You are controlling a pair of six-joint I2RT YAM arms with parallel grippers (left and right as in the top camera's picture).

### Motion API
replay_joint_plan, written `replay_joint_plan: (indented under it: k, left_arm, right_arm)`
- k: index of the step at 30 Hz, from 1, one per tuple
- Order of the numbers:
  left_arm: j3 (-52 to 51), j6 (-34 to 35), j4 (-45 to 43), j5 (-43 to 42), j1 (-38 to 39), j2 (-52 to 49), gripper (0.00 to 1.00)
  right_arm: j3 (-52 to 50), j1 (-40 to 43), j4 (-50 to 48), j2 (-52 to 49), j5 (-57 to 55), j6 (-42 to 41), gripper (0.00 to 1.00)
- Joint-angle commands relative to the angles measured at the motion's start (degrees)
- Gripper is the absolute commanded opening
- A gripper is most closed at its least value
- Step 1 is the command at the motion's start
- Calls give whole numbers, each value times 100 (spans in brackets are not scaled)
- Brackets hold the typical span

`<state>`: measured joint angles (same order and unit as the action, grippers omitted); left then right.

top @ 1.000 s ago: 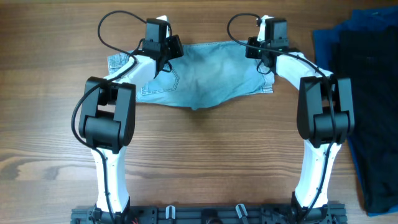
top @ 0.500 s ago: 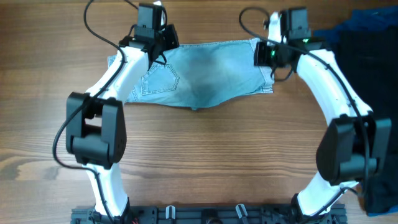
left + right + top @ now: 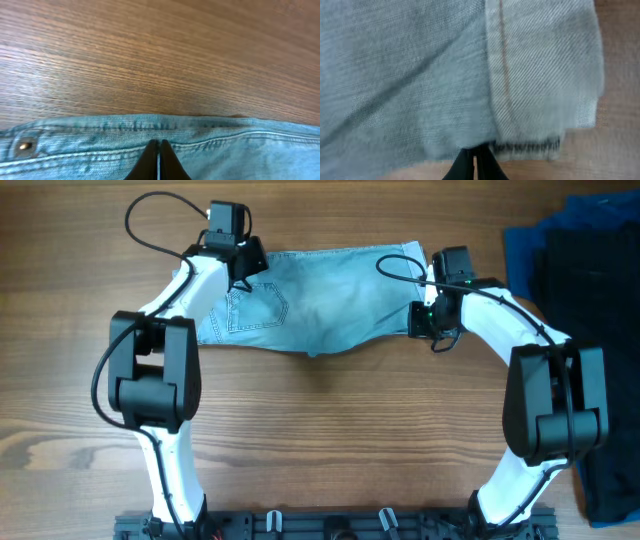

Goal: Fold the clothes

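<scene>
Shorts (image 3: 330, 295) flat on desk (image 3: 330, 430), folded in half. Right tool (image 3: 473, 149) has dropped from shorts' far-right corner to near-right cuff, clenched. Left tool (image 3: 159, 144) slid left along far long edge, clenched. Denim pinched? Cannot tell. Fold likely imminent.

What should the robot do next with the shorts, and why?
Probably open the right fingers and pinch the hem corner just ahead of them. The shorts lie flat, already folded in half. Both pairs of fingers look shut with no cloth between them, the left fingers at the far long edge. A fold likely needs a grip first.
</scene>
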<state>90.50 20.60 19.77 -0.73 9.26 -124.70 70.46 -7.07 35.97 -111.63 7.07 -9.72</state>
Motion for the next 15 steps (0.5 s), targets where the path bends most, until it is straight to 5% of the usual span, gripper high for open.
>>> replay_joint_plan:
  k: [1,9,15]
  left_arm:
    - [33,50,208,-7,-44,879,4]
    - [9,306,2614,-981,367,1176,4]
    - [-374,299,2929,-1139,990,1110,4]
  right_arm:
    - [638,-4,369,330,612,55,4]
    - [835,-2,219,608,50,57,5]
    - [588,-2,-105,409,22,68,4]
